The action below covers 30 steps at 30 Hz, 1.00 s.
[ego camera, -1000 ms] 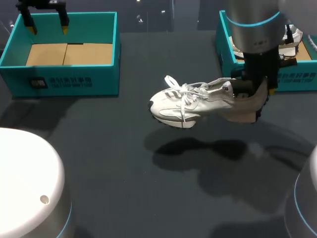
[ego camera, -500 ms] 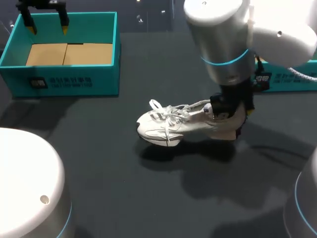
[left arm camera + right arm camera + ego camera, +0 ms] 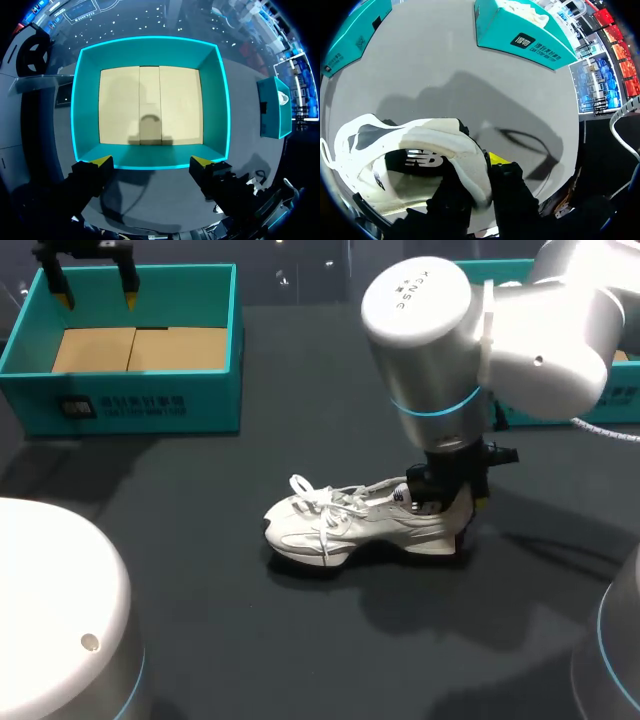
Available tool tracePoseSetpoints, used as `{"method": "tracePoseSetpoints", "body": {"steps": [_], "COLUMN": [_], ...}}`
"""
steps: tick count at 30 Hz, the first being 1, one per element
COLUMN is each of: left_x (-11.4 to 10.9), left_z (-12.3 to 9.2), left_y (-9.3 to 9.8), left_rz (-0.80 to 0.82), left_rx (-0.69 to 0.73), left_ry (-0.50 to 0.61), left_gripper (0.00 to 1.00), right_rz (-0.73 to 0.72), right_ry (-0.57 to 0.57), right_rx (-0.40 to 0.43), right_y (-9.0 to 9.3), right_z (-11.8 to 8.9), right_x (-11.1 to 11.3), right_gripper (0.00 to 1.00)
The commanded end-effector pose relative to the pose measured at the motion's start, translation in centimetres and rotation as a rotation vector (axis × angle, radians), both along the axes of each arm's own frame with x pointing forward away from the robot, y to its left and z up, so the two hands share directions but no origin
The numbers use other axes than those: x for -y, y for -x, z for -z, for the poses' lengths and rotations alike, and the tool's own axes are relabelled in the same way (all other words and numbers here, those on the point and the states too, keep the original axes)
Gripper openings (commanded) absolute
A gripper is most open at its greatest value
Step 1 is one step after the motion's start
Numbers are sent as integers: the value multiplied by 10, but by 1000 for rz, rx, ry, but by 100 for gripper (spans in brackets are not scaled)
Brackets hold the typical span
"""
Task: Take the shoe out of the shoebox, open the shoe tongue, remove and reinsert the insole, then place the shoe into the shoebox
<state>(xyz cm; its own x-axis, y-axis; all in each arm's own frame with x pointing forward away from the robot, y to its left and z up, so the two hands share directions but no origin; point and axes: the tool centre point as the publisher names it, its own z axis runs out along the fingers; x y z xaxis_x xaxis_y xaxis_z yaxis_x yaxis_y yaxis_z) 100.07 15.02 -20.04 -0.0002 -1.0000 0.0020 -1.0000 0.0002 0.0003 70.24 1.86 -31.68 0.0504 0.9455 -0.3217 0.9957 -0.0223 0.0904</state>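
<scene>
Clamping the white shoe [image 3: 340, 525] by the heel with the right gripper [image 3: 479, 175] (sole down); holding the left gripper [image 3: 151, 161] spread wide above the teal shoebox [image 3: 150, 44].

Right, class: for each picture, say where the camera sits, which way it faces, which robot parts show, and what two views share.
Head view: above and behind, facing down on the table; left gripper open, right gripper shut on the white shoe.
Left wrist view: on the left wrist, facing down into the empty shoebox; left gripper shows.
Right wrist view: on the right wrist, facing the shoe's heel between its fingers.
Shared: the shoe, head and right wrist views.
</scene>
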Motion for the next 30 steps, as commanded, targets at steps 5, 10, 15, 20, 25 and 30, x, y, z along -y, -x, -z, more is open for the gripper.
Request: {"method": "tracePoseSetpoints", "body": {"steps": [5,10,15,20,25,30], "left_x": [0,0,0,0,0,0], "left_z": [0,0,0,0,0,0], "left_y": [0,0,0,0,0,0], "left_rz": [0,0,0,0,0,0], "left_rx": [0,0,0,0,0,0], "left_ry": [-1,-1,-1,-1,-1,-1], "left_gripper": [100,100,100,100,100,100], "right_rz": [11,2,-2,-10,-28,-37], "right_ry": [20,45,50,58,71,68], "right_rx": [-19,-40,-54,-62,-82,-85], "right_y": [-2,-2,1,2,2,1], "right_z": [25,34,41,46,51,54], "right_x": [-10,-11,-11,-12,-13,-14], "right_gripper": [0,0,0,0,0,0]}}
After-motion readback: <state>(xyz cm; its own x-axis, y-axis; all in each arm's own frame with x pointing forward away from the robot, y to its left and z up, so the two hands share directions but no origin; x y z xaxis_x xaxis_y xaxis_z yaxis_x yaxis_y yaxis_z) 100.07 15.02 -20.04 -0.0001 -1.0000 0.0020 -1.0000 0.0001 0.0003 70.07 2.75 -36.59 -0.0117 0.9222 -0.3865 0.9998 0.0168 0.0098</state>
